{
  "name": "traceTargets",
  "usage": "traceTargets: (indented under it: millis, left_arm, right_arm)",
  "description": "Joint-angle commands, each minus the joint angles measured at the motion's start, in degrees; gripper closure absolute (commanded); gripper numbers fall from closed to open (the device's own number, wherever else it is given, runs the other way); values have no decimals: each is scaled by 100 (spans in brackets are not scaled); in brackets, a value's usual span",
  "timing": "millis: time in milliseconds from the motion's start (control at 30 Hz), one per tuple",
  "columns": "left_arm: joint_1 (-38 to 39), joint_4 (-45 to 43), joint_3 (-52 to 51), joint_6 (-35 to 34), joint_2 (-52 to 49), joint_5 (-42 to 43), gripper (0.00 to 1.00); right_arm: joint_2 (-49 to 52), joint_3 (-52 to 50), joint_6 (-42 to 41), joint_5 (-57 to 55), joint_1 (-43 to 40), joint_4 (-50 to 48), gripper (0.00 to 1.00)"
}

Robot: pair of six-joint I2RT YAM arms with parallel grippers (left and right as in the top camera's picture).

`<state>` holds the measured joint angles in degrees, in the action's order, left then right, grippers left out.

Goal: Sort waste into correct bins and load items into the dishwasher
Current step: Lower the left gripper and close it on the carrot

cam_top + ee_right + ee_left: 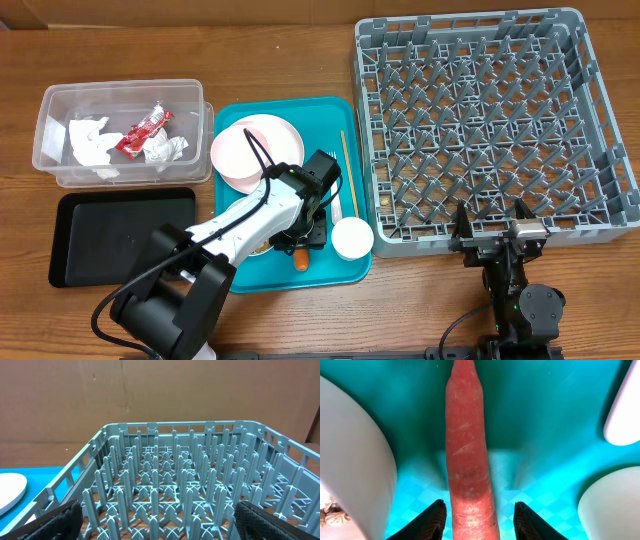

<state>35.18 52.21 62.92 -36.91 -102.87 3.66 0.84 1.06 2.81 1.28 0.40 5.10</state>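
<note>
An orange carrot (pixel 467 450) lies on the teal tray (pixel 545 400), its thick end between the fingers of my left gripper (pixel 480 506). The jaws stand open, with a gap of teal showing on each side. From overhead the left gripper (pixel 300 238) points down over the carrot (pixel 300 260) at the tray's front. A pink plate (pixel 258 150), a chopstick (pixel 345 165) and a white cup (pixel 352 237) also lie on the tray. My right gripper (pixel 493 222) hangs open and empty at the front edge of the dishwasher rack (pixel 468 20). Napkins (pixel 90 140) and a red wrapper (pixel 142 130) are in the clear tub (pixel 120 90).
The black tray (pixel 120 235) lies in front of the clear tub. In the left wrist view a white bowl (pixel 355 460) curves close on the left and the cup (pixel 615 505) sits at the lower right. The right wrist view looks over the rack's pegs (pixel 175 485).
</note>
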Motion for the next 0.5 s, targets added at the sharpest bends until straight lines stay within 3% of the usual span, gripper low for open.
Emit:
traceTargets:
  millis: [0,200,467]
  left_arm:
    - [11,-20,-94,114,98,-85,54]
    - [11,-44,-109,114,98,-87,57]
    - [11,-66,-138,114,98,-72,72]
  right_arm:
    - [-61,-61,4,13,-20,-42,0]
    - [-61,-61,4,13,-20,-39,0]
    - [-61,-61,4,13,-20,-42,0]
